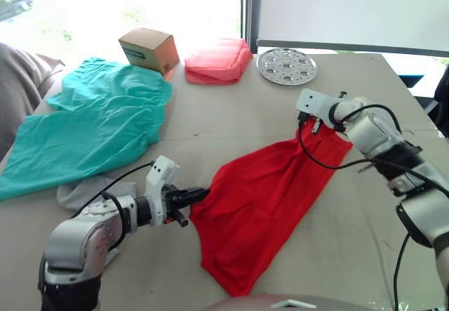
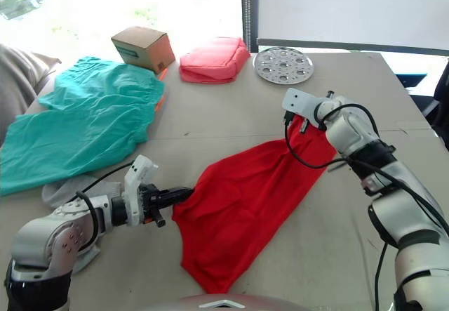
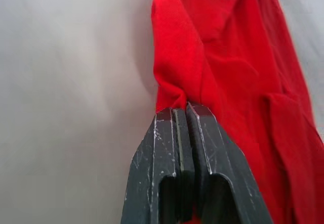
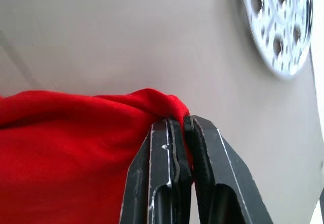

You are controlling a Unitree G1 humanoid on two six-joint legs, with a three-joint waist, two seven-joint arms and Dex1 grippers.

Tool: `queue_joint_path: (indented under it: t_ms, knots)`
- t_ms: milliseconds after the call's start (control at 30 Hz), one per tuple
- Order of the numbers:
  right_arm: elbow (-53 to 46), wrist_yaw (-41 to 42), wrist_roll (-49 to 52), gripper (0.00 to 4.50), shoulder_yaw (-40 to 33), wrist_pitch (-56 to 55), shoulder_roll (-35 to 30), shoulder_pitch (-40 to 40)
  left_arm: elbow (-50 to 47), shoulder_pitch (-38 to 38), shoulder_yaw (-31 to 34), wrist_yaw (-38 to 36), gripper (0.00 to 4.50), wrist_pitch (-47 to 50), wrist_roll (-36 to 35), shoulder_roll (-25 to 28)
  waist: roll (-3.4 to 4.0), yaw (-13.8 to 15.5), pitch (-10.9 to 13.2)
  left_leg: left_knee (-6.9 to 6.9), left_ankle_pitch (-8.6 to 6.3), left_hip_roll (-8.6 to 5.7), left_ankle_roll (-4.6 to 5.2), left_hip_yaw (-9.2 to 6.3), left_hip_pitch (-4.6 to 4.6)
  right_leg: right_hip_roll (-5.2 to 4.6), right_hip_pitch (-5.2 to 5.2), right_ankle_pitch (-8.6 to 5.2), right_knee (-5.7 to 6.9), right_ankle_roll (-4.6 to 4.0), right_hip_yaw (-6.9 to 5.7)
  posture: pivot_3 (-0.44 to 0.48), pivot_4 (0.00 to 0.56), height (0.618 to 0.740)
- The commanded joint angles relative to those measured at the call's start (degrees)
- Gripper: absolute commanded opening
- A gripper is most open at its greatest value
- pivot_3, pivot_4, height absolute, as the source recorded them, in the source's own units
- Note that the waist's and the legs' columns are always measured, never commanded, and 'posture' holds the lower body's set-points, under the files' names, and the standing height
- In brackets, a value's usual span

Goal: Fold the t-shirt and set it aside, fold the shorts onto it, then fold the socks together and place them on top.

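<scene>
The red t-shirt (image 1: 270, 206) is stretched slantwise over the middle of the table, from front left to back right. My left gripper (image 1: 199, 196) is shut on its near-left edge, and the pinched cloth (image 3: 174, 95) bunches at the closed fingertips. My right gripper (image 1: 313, 124) is shut on the far-right corner, where a fold of red (image 4: 167, 105) is caught between the fingers. The teal shorts (image 1: 91, 125) lie spread at the left of the table. A light grey sock (image 1: 81, 192) lies just in front of the shorts, partly behind my left arm.
At the back of the table stand a cardboard box (image 1: 149, 49), a coral-pink padded pouch (image 1: 217, 62) and a round perforated metal plate (image 1: 287, 65). A grey cushion (image 1: 21, 90) lies off the left edge. Bare tabletop (image 1: 372, 248) lies right of the t-shirt.
</scene>
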Motion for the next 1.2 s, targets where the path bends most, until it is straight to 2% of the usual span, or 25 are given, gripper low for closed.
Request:
queue_joint_path:
  t_ms: [33, 133, 233, 367, 433, 500, 567, 600, 667, 700, 733, 800, 833, 867, 933, 1000, 1100, 1200]
  knots:
    - [14.20, -3.95, -3.56, 0.06, 0.37, -10.31, 5.43, -7.33, -7.52, 5.19, 4.47, 4.80, 0.04, 0.61, -2.50, -3.12, -0.01, 0.49, 0.01, 0.00, 0.01, -0.01, -0.02, -0.07, -0.01, 0.00, 0.01, -0.01, 0.01, -0.02, -0.05, 0.000, 0.150, 0.739]
    - [23.67, -7.22, -5.59, 0.06, -0.13, -15.56, 10.16, -12.39, -10.94, 7.99, 8.91, 10.66, 0.04, 0.68, -4.48, -9.19, 0.05, 0.53, 0.07, -0.06, 0.07, -0.05, -0.14, -0.22, 0.01, -0.05, 0.04, -0.10, 0.05, -0.21, -0.13, 0.000, 0.150, 0.739]
    - [29.06, -9.62, -6.83, 0.06, -1.08, -19.97, 14.57, -15.43, -14.29, 10.96, 12.82, 17.09, 0.04, 1.66, -7.54, -16.71, 0.18, 0.57, 0.15, -0.04, 0.09, -0.07, -0.17, -0.33, 0.00, -0.07, 0.03, -0.09, 0.00, -0.22, -0.21, 0.000, 0.150, 0.739]
    - [31.92, -10.64, -6.91, 0.06, -3.23, -23.65, 20.30, -15.84, -17.61, 14.99, 10.64, 24.15, 0.04, 0.63, -8.35, -23.85, 0.19, 0.39, 0.15, -0.04, 0.08, -0.09, -0.18, -0.33, 0.01, -0.07, 0.04, -0.10, 0.03, -0.23, -0.20, 0.000, 0.150, 0.739]
    - [32.52, -9.82, -7.43, 0.06, -3.79, -25.15, 21.84, -15.38, -18.59, 16.62, 8.07, 26.42, 0.04, -0.19, -7.78, -25.34, 0.24, 0.26, 0.19, -0.04, 0.08, -0.09, -0.17, -0.30, 0.00, -0.07, 0.04, -0.10, 0.03, -0.23, -0.17, 0.000, 0.150, 0.739]
    - [32.78, -9.66, -6.42, 0.72, -5.65, -25.03, 21.97, -15.04, -19.13, 18.36, 5.52, 27.04, 0.00, -1.37, -7.02, -24.74, 0.26, 0.28, 0.20, -0.04, 0.08, -0.10, -0.17, -0.35, -0.03, -0.06, 0.03, -0.10, 0.04, -0.23, -0.21, 0.000, 0.150, 0.739]
    - [32.73, -10.16, -6.52, 1.37, -6.67, -24.65, 21.10, -14.99, -19.03, 19.59, 4.24, 26.28, 0.00, -2.60, -7.20, -22.53, 0.25, 0.43, 0.19, -0.05, 0.07, -0.10, -0.16, -0.35, -0.03, -0.06, 0.04, -0.10, 0.03, -0.23, -0.21, 0.000, 0.150, 0.739]
    - [32.50, -10.91, -6.22, 2.01, -7.70, -24.18, 20.30, -15.08, -18.54, 19.97, 4.37, 25.12, 0.39, -3.43, -8.13, -21.13, 0.26, 0.44, 0.20, -0.05, 0.06, -0.10, -0.16, -0.38, -0.03, -0.06, 0.01, -0.11, 0.02, -0.24, -0.24, 0.000, 0.150, 0.739]
    - [31.29, -8.39, -2.79, 2.92, -12.14, -22.19, 17.59, -14.90, -15.93, 19.12, 6.21, 22.62, 1.09, -5.07, -9.73, -17.38, 0.29, 0.45, 0.22, -0.05, 0.02, -0.10, -0.10, -0.39, -0.04, -0.06, 0.00, -0.11, 0.02, -0.24, -0.25, 0.000, 0.150, 0.739]
    - [30.48, -6.64, 0.37, 3.08, -15.57, -20.17, 16.59, -14.69, -14.62, 18.57, 6.95, 20.86, 1.23, -5.82, -10.54, -15.34, 0.31, 0.57, 0.23, -0.05, 0.00, -0.11, -0.06, -0.40, -0.04, -0.06, 0.00, -0.11, 0.02, -0.24, -0.26, 0.000, 0.150, 0.739]
    - [28.96, -4.14, 3.26, 3.69, -18.68, -18.08, 15.34, -14.06, -13.08, 17.99, 7.68, 18.57, 1.85, -6.32, -12.15, -12.97, 0.31, 0.58, 0.23, -0.04, -0.01, -0.11, -0.04, -0.46, -0.06, -0.06, 0.00, -0.11, 0.01, -0.24, -0.33, 0.000, 0.150, 0.739]
    - [23.79, -0.49, 6.92, 3.73, -22.77, -13.69, 12.70, -11.52, -10.31, 17.05, 8.19, 14.22, 2.63, -7.77, -14.13, -8.06, 0.31, 0.51, 0.23, -0.05, 0.00, -0.12, -0.03, -0.46, -0.06, -0.05, 0.02, -0.11, 0.00, -0.24, -0.35, 0.000, 0.150, 0.739]
    - [20.16, 0.37, 8.32, 3.73, -24.29, -10.98, 11.66, -9.78, -9.19, 16.67, 8.19, 12.24, 3.17, -8.51, -14.69, -5.81, 0.31, 0.30, 0.22, -0.04, -0.01, -0.13, -0.02, -0.47, -0.05, -0.05, 0.03, -0.11, 0.00, -0.24, -0.35, 0.000, 0.150, 0.739]
    - [12.90, 0.40, 10.00, 3.73, -26.28, -6.40, 10.32, -6.14, -7.42, 15.82, 8.04, 9.34, 3.60, -9.41, -14.76, -2.50, 0.30, 0.23, 0.22, -0.05, -0.01, -0.15, -0.02, -0.41, -0.05, -0.04, 0.03, -0.11, -0.01, -0.24, -0.32, 0.000, 0.150, 0.739]
    - [-5.38, -1.35, 15.05, 3.73, -32.52, 7.59, 8.93, 3.44, -2.98, 12.85, 8.27, 3.95, 3.60, -9.52, -16.21, 3.64, 0.30, 0.24, 0.18, -0.10, -0.01, -0.15, -0.01, -0.37, -0.04, -0.03, 0.06, -0.11, 0.01, -0.24, -0.28, 0.000, 0.150, 0.739]
    - [-17.34, -6.65, 17.72, 3.73, -37.63, 17.90, 10.40, 11.12, 1.42, 10.70, 7.39, -1.67, 3.60, -10.58, -15.87, 10.33, 0.35, 0.62, 0.17, -0.15, -0.01, -0.12, 0.01, -0.52, -0.05, 0.01, 0.05, -0.12, 0.09, -0.24, -0.43, 0.000, 0.150, 0.739]
    - [-23.20, -13.31, 19.93, 3.73, -42.00, 24.42, 13.70, 15.47, 6.88, 9.63, 5.61, -8.01, 3.60, -13.95, -13.02, 17.73, 0.55, 0.06, 0.28, -0.17, -0.02, -0.17, 0.03, -0.34, -0.03, 0.02, 0.01, -0.11, 0.08, -0.24, -0.29, 0.000, 0.150, 0.739]
    - [-20.05, -16.23, 22.37, 3.73, -44.24, 24.17, 16.87, 15.07, 11.98, 9.61, 4.83, -13.33, 3.60, -17.23, -10.96, 22.75, 0.64, -0.97, 0.33, -0.17, -0.03, -0.17, 0.05, -0.13, 0.01, 0.04, -0.04, -0.11, 0.05, -0.21, -0.16, 0.000, 0.150, 0.739]
